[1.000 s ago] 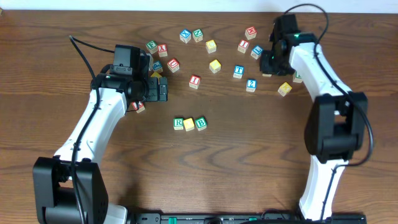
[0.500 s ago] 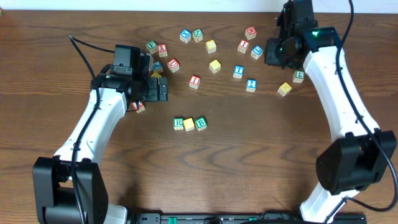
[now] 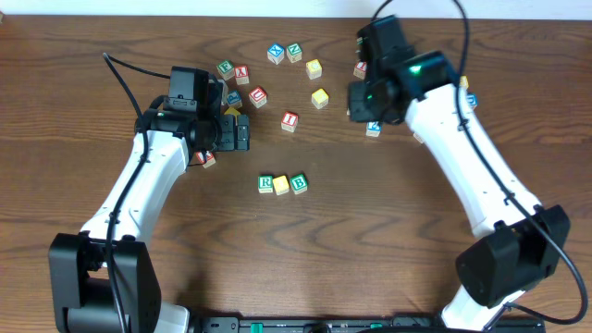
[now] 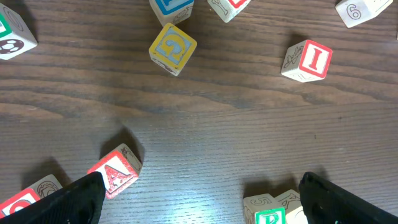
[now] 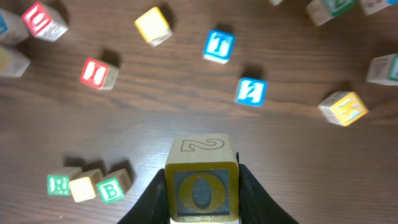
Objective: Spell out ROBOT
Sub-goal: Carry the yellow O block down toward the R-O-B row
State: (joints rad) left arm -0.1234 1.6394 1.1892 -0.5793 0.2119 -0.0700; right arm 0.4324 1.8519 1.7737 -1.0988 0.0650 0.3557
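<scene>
A row of three blocks lies mid-table: green R (image 3: 265,183), a yellow block (image 3: 281,184) and green B (image 3: 298,182); the B also shows in the right wrist view (image 5: 111,189). My right gripper (image 3: 363,98) (image 5: 201,194) is shut on a yellow-and-blue O block (image 5: 201,186) and holds it above the table, behind and right of the row. A blue T block (image 5: 219,45) lies beyond it. My left gripper (image 3: 242,132) (image 4: 199,205) is open and empty, left of the row, with a red A block (image 4: 115,173) by its left finger.
Loose letter blocks are scattered along the back: red I (image 3: 289,119) (image 4: 311,60), yellow blocks (image 3: 320,97) (image 3: 314,67), a yellow G (image 4: 172,48), and a blue and a green block (image 3: 276,53). More lie near the right arm (image 5: 342,107).
My right arm has swung left from the back right corner toward the table's middle, carrying the O block. The left arm has not moved.
</scene>
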